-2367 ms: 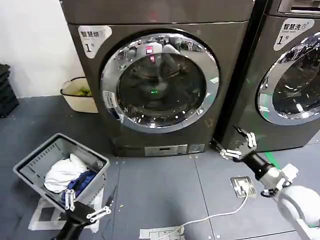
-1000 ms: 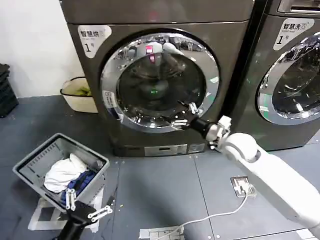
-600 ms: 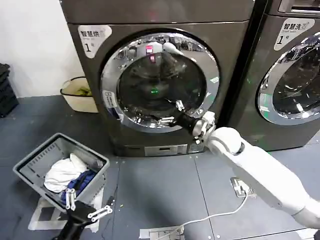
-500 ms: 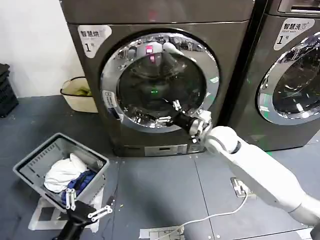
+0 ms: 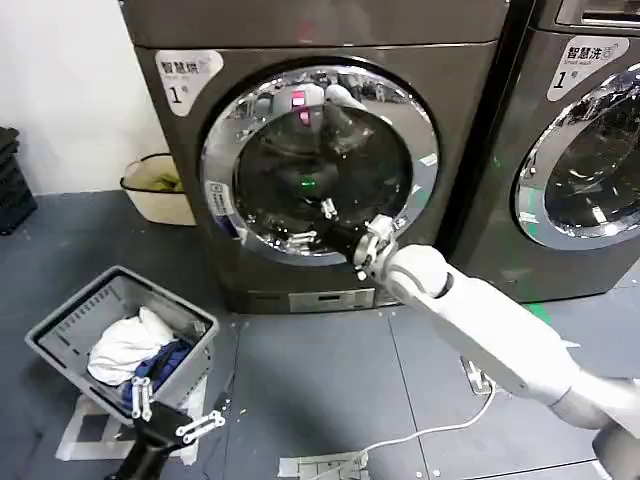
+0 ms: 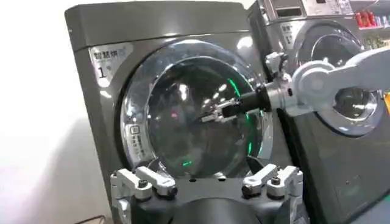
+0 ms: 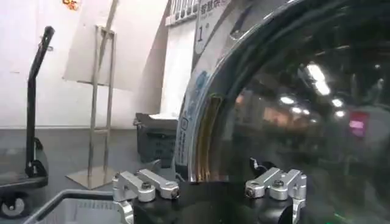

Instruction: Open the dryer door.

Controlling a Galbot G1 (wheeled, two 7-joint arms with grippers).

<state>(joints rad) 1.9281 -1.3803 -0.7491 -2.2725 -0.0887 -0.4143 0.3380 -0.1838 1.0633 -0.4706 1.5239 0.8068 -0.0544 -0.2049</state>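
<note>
The dark grey dryer (image 5: pixel 320 40) marked 1 has a round glass door (image 5: pixel 320 160) in a chrome ring, and the door is shut against the front. My right gripper (image 5: pixel 312 222) is open, held just in front of the lower middle of the glass, pointing toward the ring's left side. From the right wrist, the chrome ring (image 7: pixel 207 122) stands close ahead between the spread fingers of the right gripper (image 7: pixel 210 185). My left gripper (image 5: pixel 170 420) hangs open low over the floor by the basket. Its wrist view looks past the left gripper (image 6: pixel 206 182) at the door (image 6: pixel 183 122) and the right gripper (image 6: pixel 213 115).
A grey laundry basket (image 5: pixel 60 335) with clothes sits on the floor at the left. A cream bin (image 5: pixel 150 195) stands beside the dryer. A second machine (image 5: pixel 580 150) is on the right. A floor socket (image 5: pixel 480 375) with a white cable lies on the floor.
My right arm swung up from the floor at the right and swept left across the door front, its gripper now at the lower middle of the glass. The door stays shut and the left arm is still.
</note>
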